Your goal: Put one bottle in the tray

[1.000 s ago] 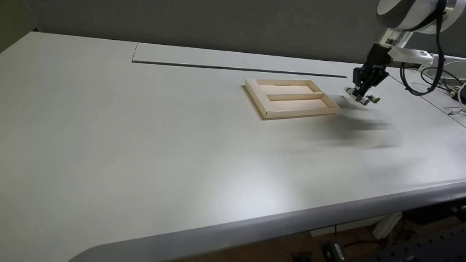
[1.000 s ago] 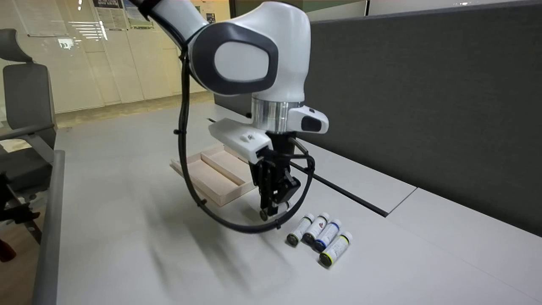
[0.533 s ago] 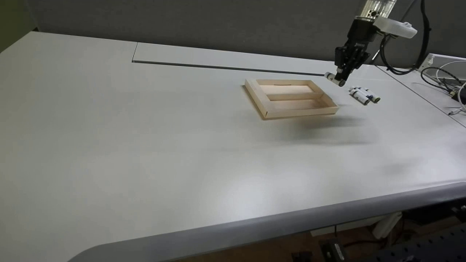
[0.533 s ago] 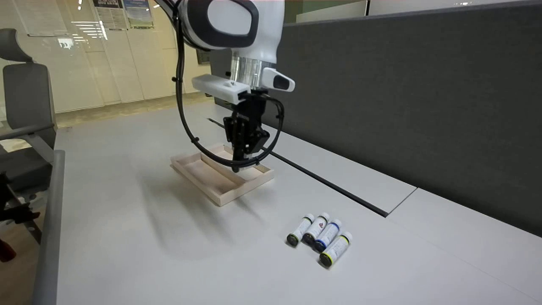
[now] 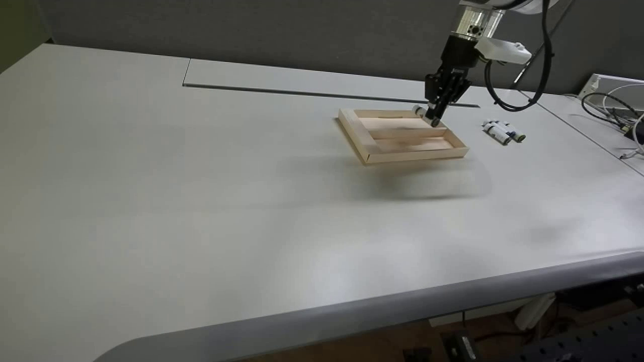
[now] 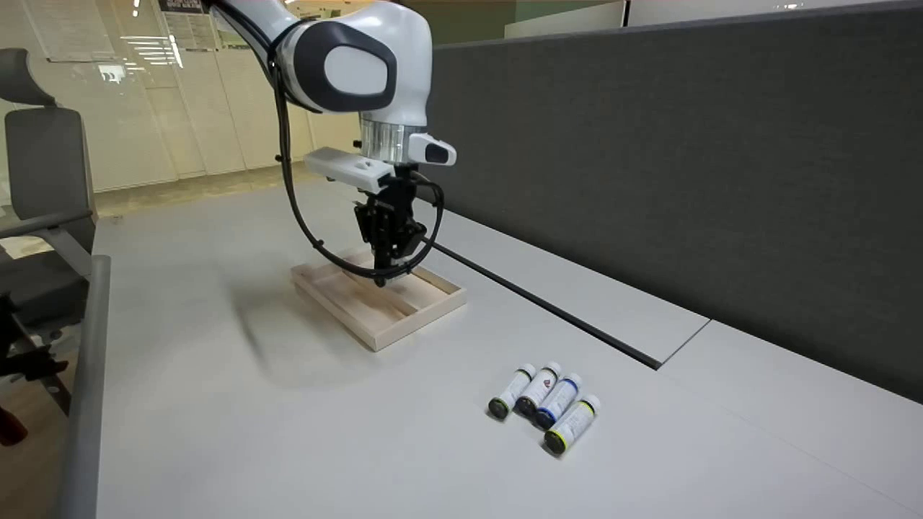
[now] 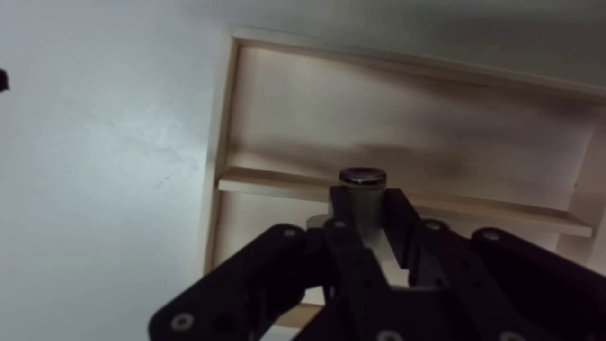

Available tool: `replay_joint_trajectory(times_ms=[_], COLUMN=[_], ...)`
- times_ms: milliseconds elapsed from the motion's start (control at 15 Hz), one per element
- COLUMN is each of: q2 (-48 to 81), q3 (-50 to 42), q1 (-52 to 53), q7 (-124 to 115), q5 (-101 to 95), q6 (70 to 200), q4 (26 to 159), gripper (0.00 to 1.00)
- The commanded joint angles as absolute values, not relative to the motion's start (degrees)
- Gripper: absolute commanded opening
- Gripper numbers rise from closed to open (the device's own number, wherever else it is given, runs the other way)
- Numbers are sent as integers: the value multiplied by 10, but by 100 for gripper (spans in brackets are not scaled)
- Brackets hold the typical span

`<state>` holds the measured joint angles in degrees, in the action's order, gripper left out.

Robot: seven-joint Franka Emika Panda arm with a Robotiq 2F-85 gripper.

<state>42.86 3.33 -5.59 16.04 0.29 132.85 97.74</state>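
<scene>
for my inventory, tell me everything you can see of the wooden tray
The tray is shallow and rectangular, apparently light tan wood, with a raised rim, a paler bottom and a divider making two compartments. It lies flat, open side up, on the pale table. The jaws hold a bottle over it, apparently without contact; shadows fall inside.

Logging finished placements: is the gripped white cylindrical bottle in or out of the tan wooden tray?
Out: clamped in the black gripper above the tray, the bottle overlaps the wooden divider in the wrist view.
</scene>
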Motion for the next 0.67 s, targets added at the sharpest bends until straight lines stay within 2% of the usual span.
replay_joint_trajectory(times_ms=[0, 600], q2=[446, 468], q3=[44, 60], q1=[-43, -23], q7=[145, 141], q5=[13, 22], q6=[1343, 1341], q4=[965, 919], gripper=[6, 6])
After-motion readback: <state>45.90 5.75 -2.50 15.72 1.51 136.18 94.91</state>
